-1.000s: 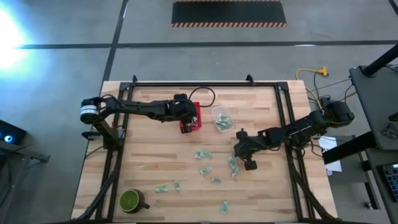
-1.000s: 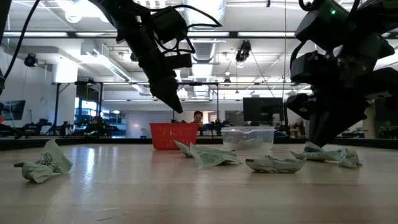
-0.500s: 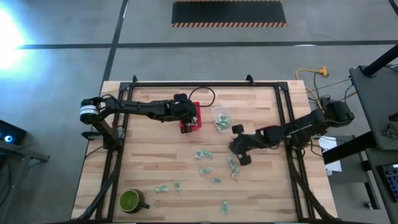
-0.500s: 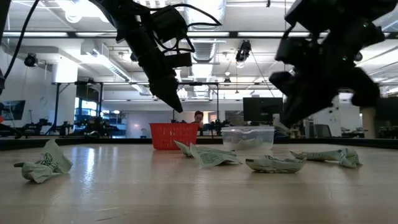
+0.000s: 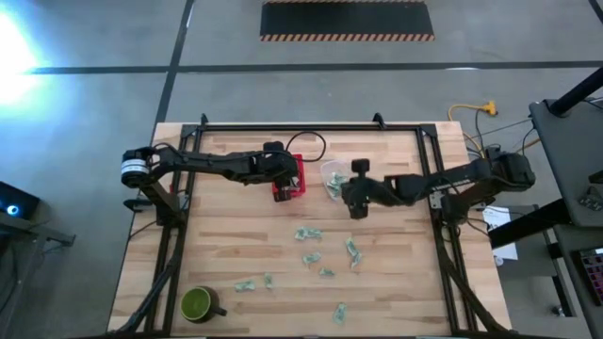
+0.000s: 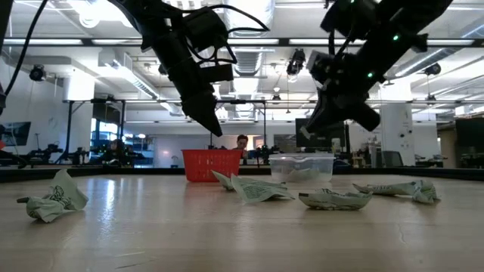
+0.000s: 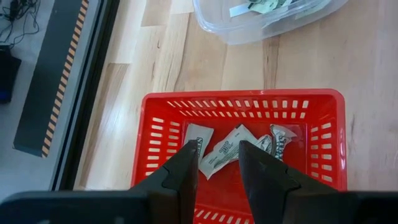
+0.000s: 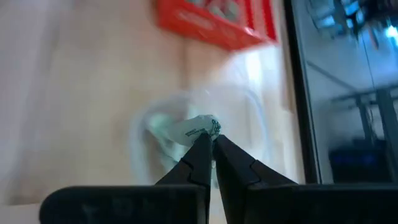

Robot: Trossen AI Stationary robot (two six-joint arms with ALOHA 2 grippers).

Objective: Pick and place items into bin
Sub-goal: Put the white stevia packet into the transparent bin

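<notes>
Several pale green-and-white crumpled wrappers (image 5: 308,234) lie scattered on the wooden table; they also show in the low view (image 6: 333,199). A few more lie in the red basket (image 5: 300,185) and in the clear plastic tub (image 5: 334,179). My left gripper (image 7: 217,163) hangs open above the red basket (image 7: 323,134), over the wrappers (image 7: 224,152) on its floor. My right gripper (image 8: 210,142) is shut on one wrapper (image 8: 198,127) and hovers in the air beside the clear tub, on its right side (image 5: 355,196). My right gripper pinches a crumpled wrapper between its two fingertips (image 8: 203,149). The piece sticks out past the tips (image 8: 200,126) and is lifted clear of the table, above the blurred clear tub.
A green mug (image 5: 198,304) stands near the table's near left corner. A black metal frame (image 5: 429,165) runs along the table's sides and far edge. Open wood lies between the scattered wrappers and the near edge.
My right gripper has risen from the wrappers in the middle of the table and swung toward the far edge and left, up to the clear tub, carrying one wrapper clear of the table. The left arm has kept still over the basket.
</notes>
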